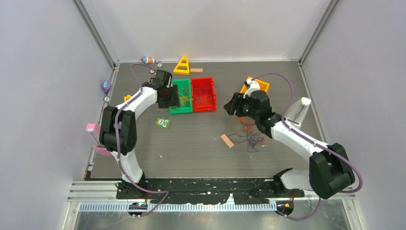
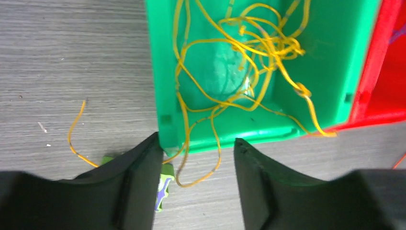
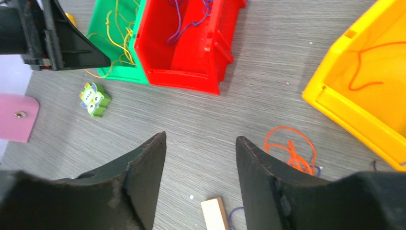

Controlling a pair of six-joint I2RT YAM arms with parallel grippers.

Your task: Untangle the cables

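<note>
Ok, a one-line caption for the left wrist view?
Open left gripper hovers at the green bin, yellow cables tangled inside, some spilling over its wall.

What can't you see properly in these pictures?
- Top view: the loose cables are too thin to count, and the right arm covers some.
- Left wrist view: the owl toy is mostly behind the fingers; the red bin is cut off by the edge.
- Right wrist view: the yellow bin runs off the edge.

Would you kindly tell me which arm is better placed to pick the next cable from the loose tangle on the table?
Right. The right claw hangs open near the orange and purple tangle; the left claw is at the green bin, farther off.
</note>
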